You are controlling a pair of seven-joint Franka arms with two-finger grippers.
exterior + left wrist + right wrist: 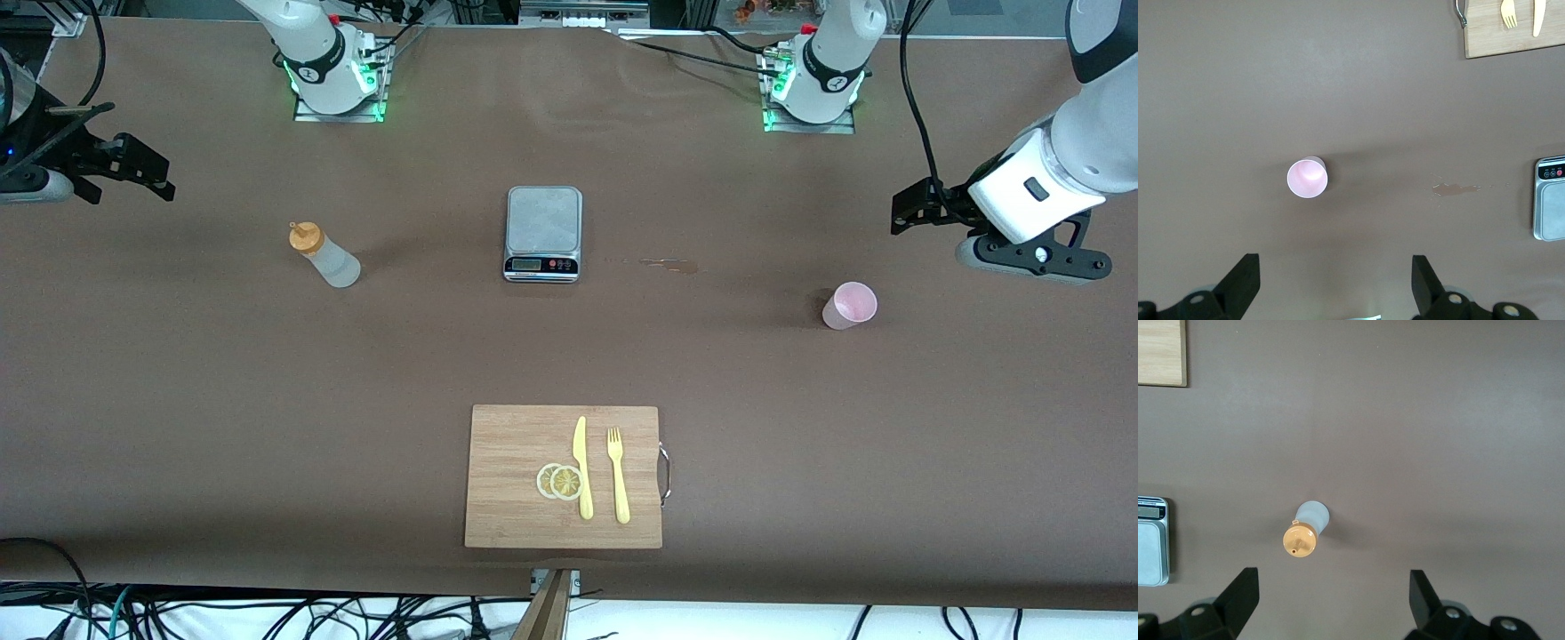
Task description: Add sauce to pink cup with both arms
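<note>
The sauce (324, 256), a frosted squeeze bottle with an orange cap, stands upright toward the right arm's end of the table; the right wrist view shows the bottle (1306, 530) from above. The pink cup (849, 306) stands upright and empty toward the left arm's end, seen again as the cup (1307, 179) in the left wrist view. My right gripper (151, 173) hangs open over bare table short of the bottle, its jaws (1335, 587) wide and empty. My left gripper (900, 213) hovers open over bare table near the cup, nothing between its fingers (1336, 273).
A small kitchen scale (543, 233) sits mid-table between bottle and cup. A brownish spill stain (671, 264) lies beside it. A wooden cutting board (516, 444) near the front camera carries a yellow knife (582, 467), a fork (618, 476) and lemon slices (560, 482).
</note>
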